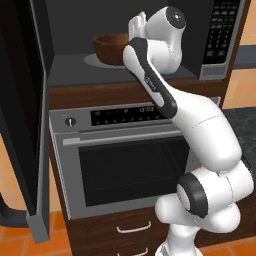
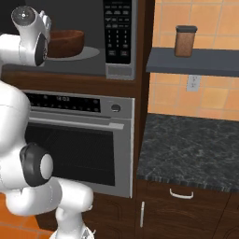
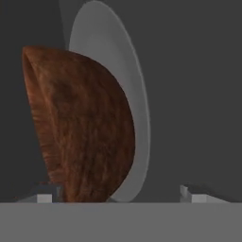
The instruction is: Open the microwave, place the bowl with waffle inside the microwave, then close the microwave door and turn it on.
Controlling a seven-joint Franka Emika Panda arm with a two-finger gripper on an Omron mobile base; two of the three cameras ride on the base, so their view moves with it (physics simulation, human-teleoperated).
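Barely any readable text. Oven display strip (image 1: 131,114) is showing pale digits near its right end, looking like a clock reading, too blurred to read for sure; same strip (image 2: 63,101) in right base view is showing equally blurred digits. Microwave keypad panel (image 2: 117,31) is carrying rows of small white marks on its keys, all illegible. No brands, labels or signs are showing elsewhere, except a small blurred logo on the arm's black link in left base view.

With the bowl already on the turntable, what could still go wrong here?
1. The gripper, jaws apart, sits beside the reddish-brown wooden bowl; pulling back could drag it off the round grey turntable.
2. The arm reaches into the silver-grey microwave; swinging the black-windowed microwave door early would strike it.
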